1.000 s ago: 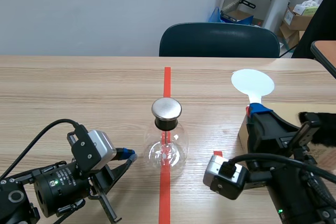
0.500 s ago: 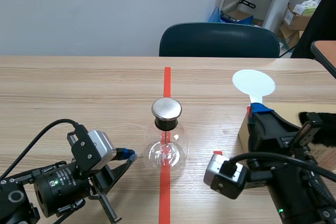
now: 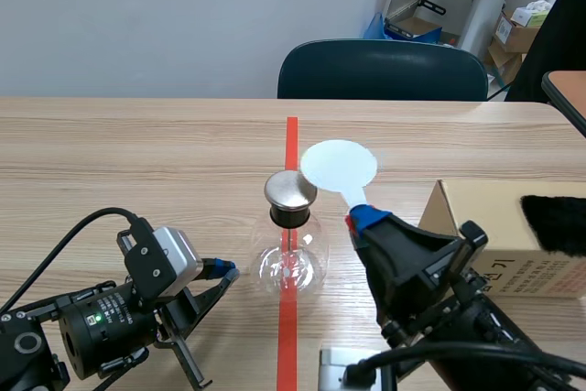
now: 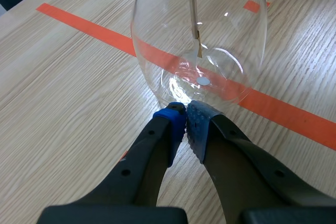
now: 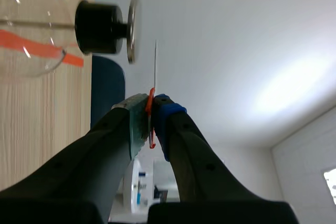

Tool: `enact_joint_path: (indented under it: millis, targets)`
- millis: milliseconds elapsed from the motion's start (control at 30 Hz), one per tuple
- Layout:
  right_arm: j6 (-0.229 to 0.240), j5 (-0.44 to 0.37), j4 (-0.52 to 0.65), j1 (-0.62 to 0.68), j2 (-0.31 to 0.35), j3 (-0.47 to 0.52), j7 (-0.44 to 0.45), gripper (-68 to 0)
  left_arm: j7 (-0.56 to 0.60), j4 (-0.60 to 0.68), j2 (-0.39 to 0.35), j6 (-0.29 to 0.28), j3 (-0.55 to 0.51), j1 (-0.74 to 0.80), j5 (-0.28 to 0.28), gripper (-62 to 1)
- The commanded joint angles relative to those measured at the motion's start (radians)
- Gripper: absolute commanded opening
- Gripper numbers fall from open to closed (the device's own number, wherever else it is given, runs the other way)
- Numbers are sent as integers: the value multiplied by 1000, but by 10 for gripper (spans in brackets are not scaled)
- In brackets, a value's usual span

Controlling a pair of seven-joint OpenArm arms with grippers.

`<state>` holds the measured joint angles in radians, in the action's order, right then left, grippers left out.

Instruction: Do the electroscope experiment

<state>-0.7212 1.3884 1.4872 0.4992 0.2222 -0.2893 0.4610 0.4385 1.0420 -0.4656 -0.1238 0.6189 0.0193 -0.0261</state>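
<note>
My left arm lies low on the table (image 3: 110, 162), on the left side of the glass flask (image 3: 290, 265). My left pincer (image 4: 185, 116) points at the flask's lower wall. Its blue-padded fingers are pressed together on nothing, and their tips sit right at the glass, just above the table. I cannot tell whether they touch it. Through the glass ahead of them I see the thin rod (image 4: 193, 3) hanging down the flask's middle.

My right arm comes in low from the flask's right and rises toward the flask's top. Its wrist is rolled over, so from its camera the flask lies sideways. My right pincer (image 5: 151, 109) is clamped on the thin orange-red handle (image 5: 150, 125) of the white disc (image 3: 339, 165). The handle is pinched between the grey-green pad and the blue one. The disc is held up beside the flask's metal cap (image 3: 290, 190), on the cap's right and a little above it. From the wrist the disc shows edge-on, facing the cap's flat plate, close to it with a narrow gap between them. Under the cap the black stopper (image 3: 291, 215) plugs the flask's neck.

The flask stands on the orange-red tape line. A cardboard box (image 3: 472, 222) sits to the flask's right with black fur (image 3: 554, 223) on it. A dark chair (image 3: 382, 70) stands beyond the table.
</note>
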Motion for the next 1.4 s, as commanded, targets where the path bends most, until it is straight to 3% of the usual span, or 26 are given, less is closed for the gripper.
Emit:
enact_joint_path:
  millis: [0, 333, 767, 967, 1367]
  targets:
    - [-11, -7, 14, -1, 2, 8, 22, -658, 14, 19, 5, 3, -4, -1, 6, -554]
    - [-11, -7, 14, -1, 2, 8, 149, -658, 14, 19, 5, 3, -4, -1, 6, -554]
    - [-11, -7, 14, -1, 2, 8, 154, -658, 14, 19, 5, 3, -4, -1, 6, -554]
    - [-11, -7, 14, -1, 2, 8, 51, -658, 14, 19, 5, 3, -4, -1, 6, -554]
    - [-11, -7, 14, 0, 2, 8, -308, -658, 14, 19, 5, 3, -4, -1, 6, -554]
